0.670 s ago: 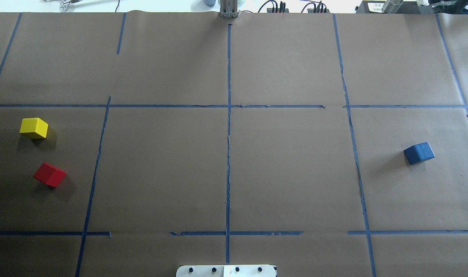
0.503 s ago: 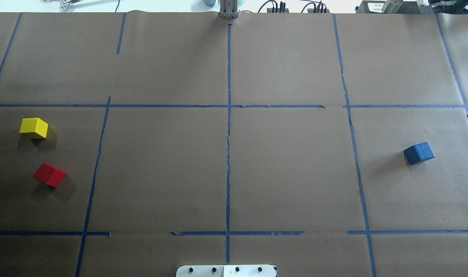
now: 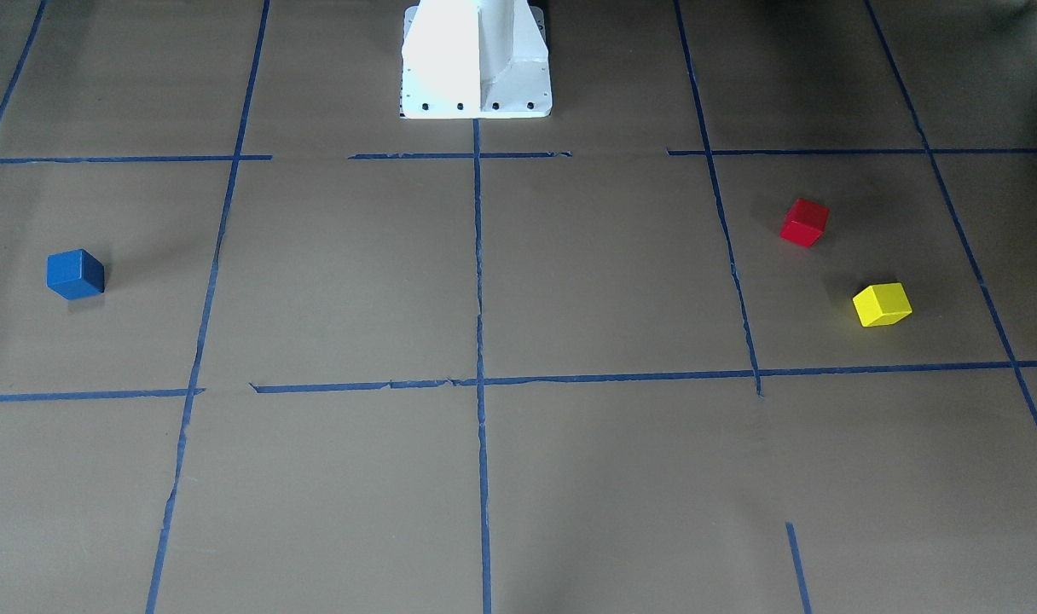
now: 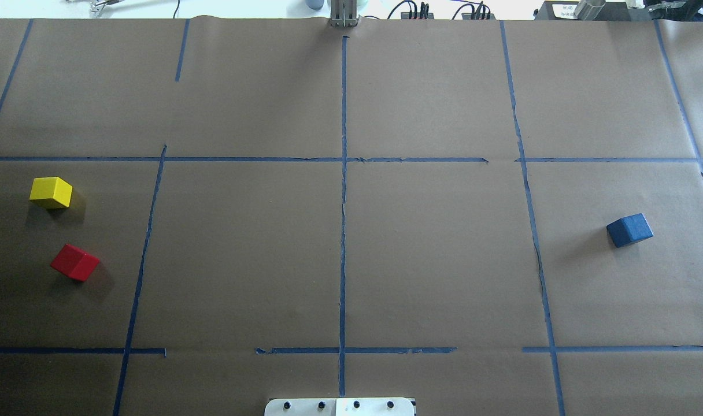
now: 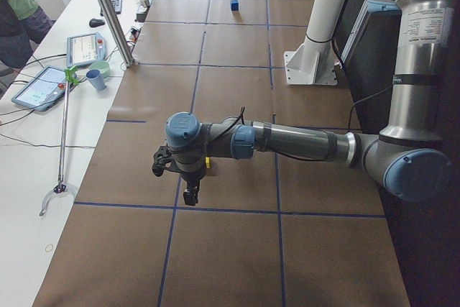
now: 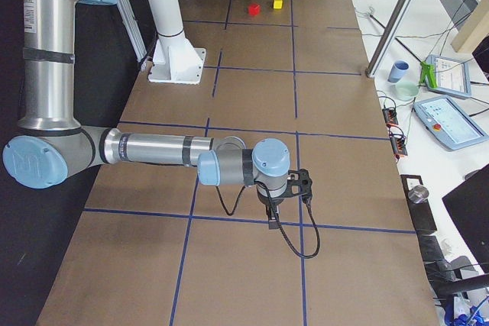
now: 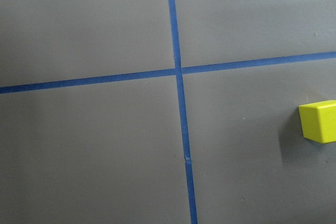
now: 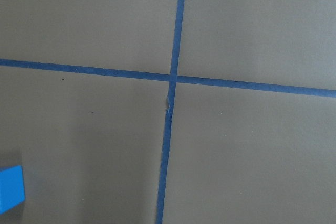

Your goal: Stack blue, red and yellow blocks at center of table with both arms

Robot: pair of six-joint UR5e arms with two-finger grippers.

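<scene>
while scanning from overhead, find the yellow block [image 4: 51, 192] and red block [image 4: 74, 262] near each other but apart at the table's left end, with the blue block [image 4: 629, 230] alone, well apart at the right end, all resting unstacked on brown paper [image 4: 432, 260] crossed by blue tape lines [image 4: 343, 231]. catch the left gripper [image 5: 190, 195] and right gripper [image 6: 273, 223] only from the side cameras, pointing down over the paper; cannot tell whether fingers sit parted or together. see the yellow block cut off at the left wrist view's right edge, the blue block cut off at the right wrist view's lower left corner. cannot make out the red block from the left-end camera.
</scene>
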